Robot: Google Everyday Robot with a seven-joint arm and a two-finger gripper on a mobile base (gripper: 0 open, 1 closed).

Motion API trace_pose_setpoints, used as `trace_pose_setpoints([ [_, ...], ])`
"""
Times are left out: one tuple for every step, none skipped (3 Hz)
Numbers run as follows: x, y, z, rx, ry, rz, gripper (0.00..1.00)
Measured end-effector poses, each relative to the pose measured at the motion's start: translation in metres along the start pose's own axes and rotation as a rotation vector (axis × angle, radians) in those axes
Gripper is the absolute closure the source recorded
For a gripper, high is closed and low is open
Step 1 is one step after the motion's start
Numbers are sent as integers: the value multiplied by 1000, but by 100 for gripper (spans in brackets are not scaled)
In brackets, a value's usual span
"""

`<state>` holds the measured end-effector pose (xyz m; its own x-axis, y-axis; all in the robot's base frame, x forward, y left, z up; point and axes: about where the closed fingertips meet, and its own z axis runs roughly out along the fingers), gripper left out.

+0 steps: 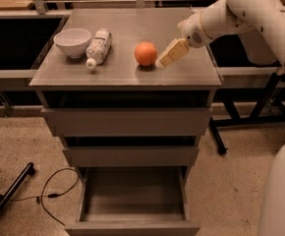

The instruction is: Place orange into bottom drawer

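Observation:
The orange [145,53] sits on the grey cabinet top [128,70], right of centre. My gripper [165,59] reaches in from the right on the white arm, its tan fingers pointing down-left, tip just right of the orange and close to it. The bottom drawer [132,198] is pulled open below, its shallow grey inside bare. The two drawers above it are shut.
A white bowl [72,42] and a lying plastic bottle [98,47] rest on the left of the cabinet top. A black cable [54,193] and a black stand leg [7,195] lie on the floor at left. A dark table frame [253,117] stands to the right.

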<state>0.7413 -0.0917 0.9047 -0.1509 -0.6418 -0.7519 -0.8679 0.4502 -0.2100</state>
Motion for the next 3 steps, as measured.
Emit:
trace_pose_setpoints([
  [3, 4, 13, -15, 8, 46, 0],
  [3, 4, 13, -15, 8, 46, 0],
  [4, 6, 15, -39, -5, 13, 0],
])
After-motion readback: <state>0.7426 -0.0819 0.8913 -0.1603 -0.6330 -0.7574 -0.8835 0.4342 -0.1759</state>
